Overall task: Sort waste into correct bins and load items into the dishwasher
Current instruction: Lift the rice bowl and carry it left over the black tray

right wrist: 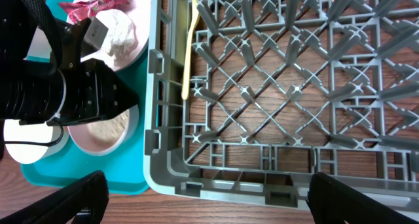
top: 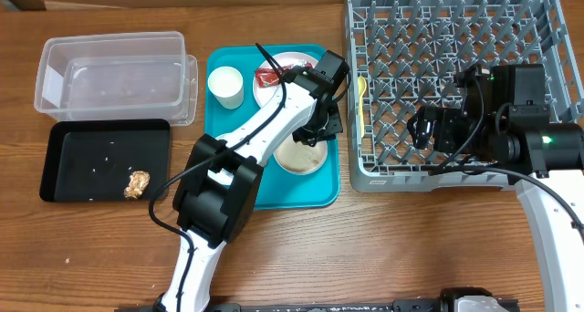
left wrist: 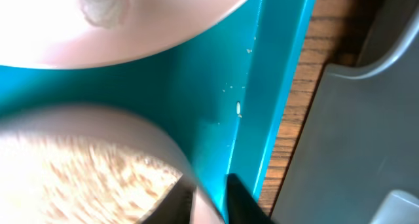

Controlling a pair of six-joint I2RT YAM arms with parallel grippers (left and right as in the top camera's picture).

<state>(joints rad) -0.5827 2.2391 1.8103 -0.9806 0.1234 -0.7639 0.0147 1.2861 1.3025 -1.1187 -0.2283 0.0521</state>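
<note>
A white bowl [top: 301,159] of beige food sits on the teal tray [top: 274,192], at its right side. My left gripper [top: 317,130] is shut on the bowl's far rim. In the left wrist view one finger is inside the bowl [left wrist: 78,171] and one outside, with the rim between them [left wrist: 208,201]. The bowl also shows in the right wrist view [right wrist: 105,133]. My right gripper [top: 425,130] is open and empty above the front left part of the grey dishwasher rack [top: 367,177]; its fingers are spread wide [right wrist: 213,201] over the rack's front wall [right wrist: 163,155].
A yellow spoon [top: 362,100] lies in the rack's left edge. The tray also holds a white cup [top: 225,84] and a plate [top: 274,93] with a red wrapper [top: 270,74] and tissue. A clear bin [top: 114,75] and a black tray [top: 91,157] with a food scrap [top: 137,184] are at the left.
</note>
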